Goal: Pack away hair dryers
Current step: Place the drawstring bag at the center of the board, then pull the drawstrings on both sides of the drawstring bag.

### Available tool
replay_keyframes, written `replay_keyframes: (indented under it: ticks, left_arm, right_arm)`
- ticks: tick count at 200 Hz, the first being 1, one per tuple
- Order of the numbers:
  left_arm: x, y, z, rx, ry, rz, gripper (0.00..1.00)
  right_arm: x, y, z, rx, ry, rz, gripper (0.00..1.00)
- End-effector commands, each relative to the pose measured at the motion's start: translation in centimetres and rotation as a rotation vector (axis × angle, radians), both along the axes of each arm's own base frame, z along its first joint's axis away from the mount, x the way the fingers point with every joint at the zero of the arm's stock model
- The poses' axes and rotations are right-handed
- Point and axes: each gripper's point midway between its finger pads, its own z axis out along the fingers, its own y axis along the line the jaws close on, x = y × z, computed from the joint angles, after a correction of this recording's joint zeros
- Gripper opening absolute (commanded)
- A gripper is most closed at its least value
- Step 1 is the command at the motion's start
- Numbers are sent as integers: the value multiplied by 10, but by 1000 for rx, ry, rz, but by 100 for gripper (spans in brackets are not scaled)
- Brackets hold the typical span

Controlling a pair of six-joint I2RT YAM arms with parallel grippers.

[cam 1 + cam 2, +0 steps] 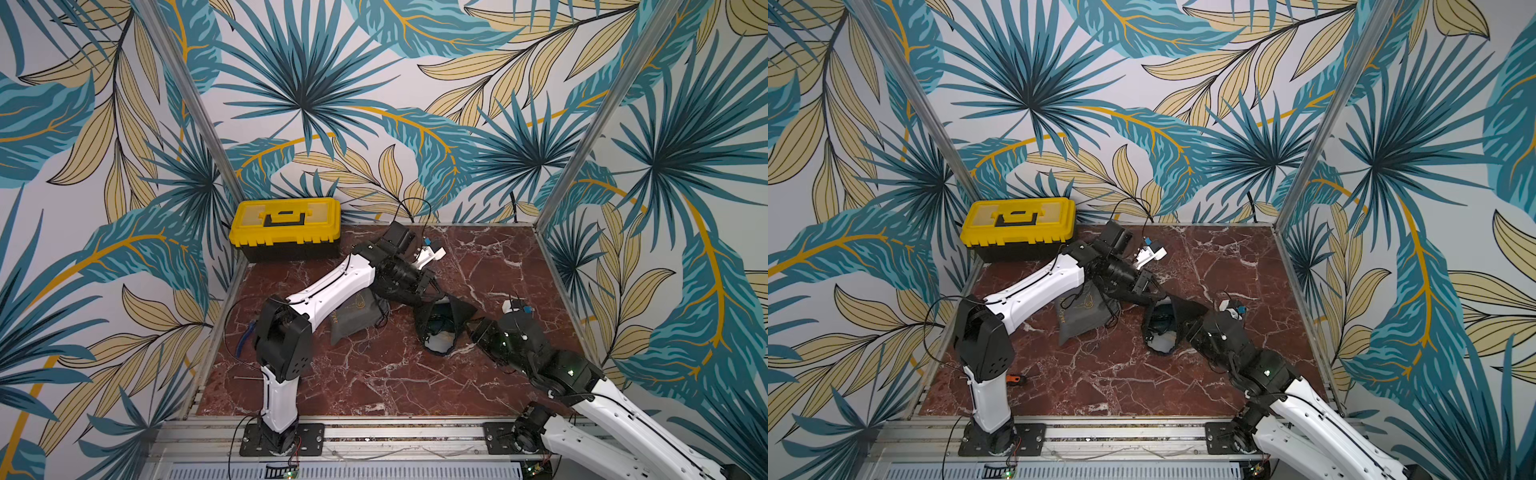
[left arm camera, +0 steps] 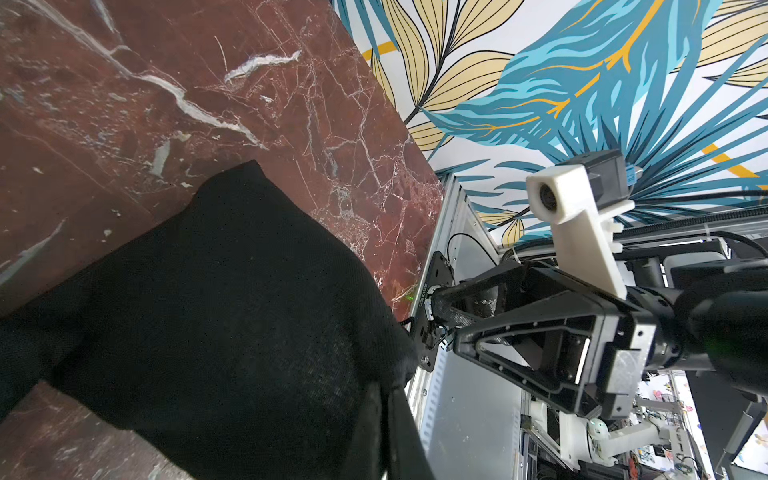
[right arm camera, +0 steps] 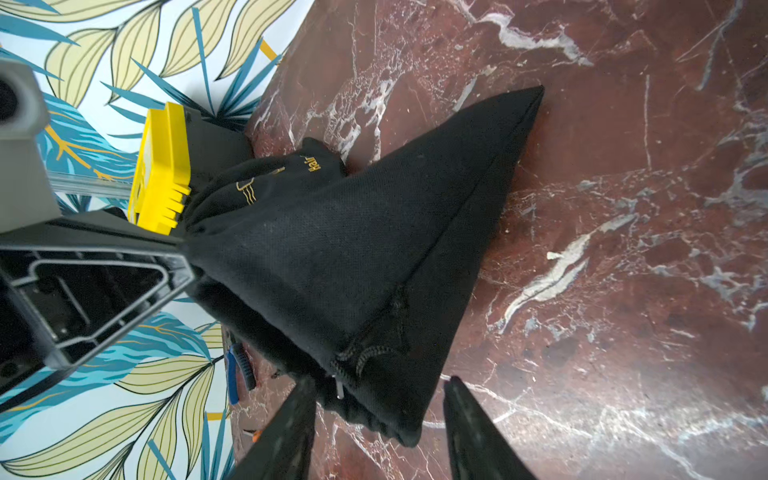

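Honestly, with the left tool (image 1: 440, 294) clamped on the black pouch (image 3: 353, 249) mid-bench and the right tool (image 3: 379, 380) hanging slack-jawed, the teal hair dryer (image 1: 1160, 323) inside could slip out the sagging mouth.

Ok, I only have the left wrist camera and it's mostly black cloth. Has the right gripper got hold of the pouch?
Observer: No. In the right wrist view the right gripper is open, with its fingers either side of the black pouch's drawstring corner.
Operator: Is the pouch mouth open?
Observer: Yes. In both top views it gapes, with what looks like a teal hair dryer inside.
Operator: Where's the other pouch?
Observer: The grey pouch lies beside the black one, partly beneath the left arm.
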Motion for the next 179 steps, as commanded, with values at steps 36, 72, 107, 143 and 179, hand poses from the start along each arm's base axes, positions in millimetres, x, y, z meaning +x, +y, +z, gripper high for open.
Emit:
replay_keyframes:
  ticks: [36, 72, 107, 143, 179]
  left_arm:
    - [-6, 1, 25, -57, -58, -22, 0]
    - [-7, 1, 26, -59, -56, -23, 0]
    - [-7, 1, 27, -62, -58, -24, 0]
    - [-7, 1, 28, -64, -60, -26, 0]
    - [-7, 1, 28, -64, -58, -26, 0]
  right_arm:
    - [10, -4, -14, 63, 7, -99, 50]
    - [11, -4, -27, 166, -10, -136, 48]
    - [18, 1, -28, 249, -38, -146, 48]
    - [27, 7, -25, 275, -44, -141, 48]
    - [35, 14, -18, 323, -68, -134, 47]
